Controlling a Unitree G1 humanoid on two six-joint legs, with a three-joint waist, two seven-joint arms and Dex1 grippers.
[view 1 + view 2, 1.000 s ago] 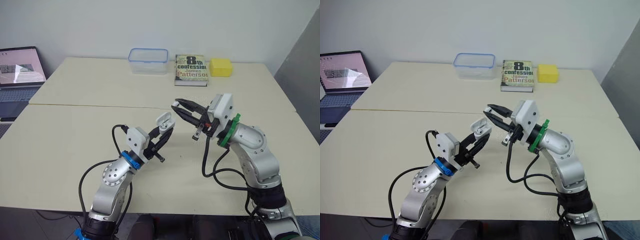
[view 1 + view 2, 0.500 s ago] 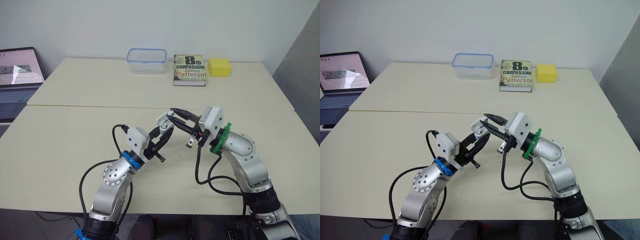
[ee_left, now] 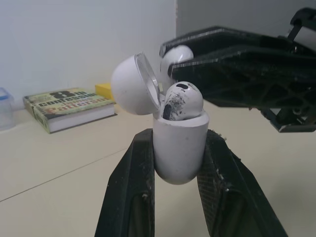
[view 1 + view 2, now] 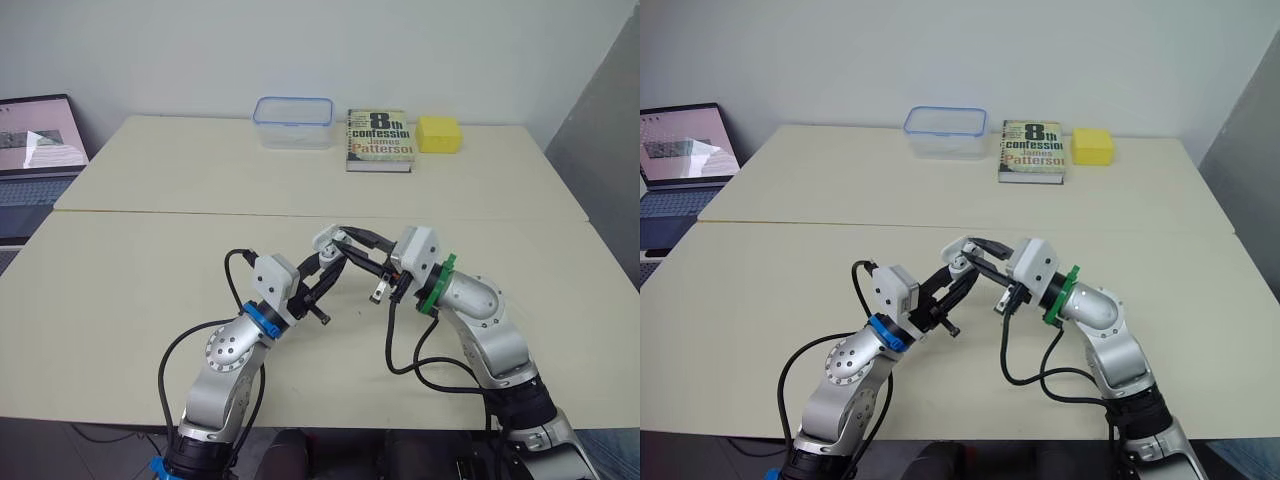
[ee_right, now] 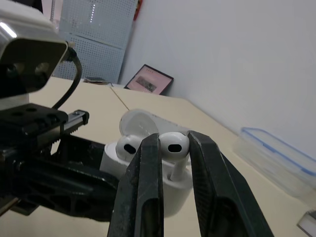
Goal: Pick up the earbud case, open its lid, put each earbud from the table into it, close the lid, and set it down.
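While left gripper (image 4: 330, 258) clamps the case (image 3: 180, 153), right gripper (image 5: 174, 139) pinches an earbud (image 5: 176, 144), stem half-hidden.

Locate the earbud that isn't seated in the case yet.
The loose earbud is pinched in the right gripper mid-table, over the open earbud case held by the left gripper, beside the seated earbud.
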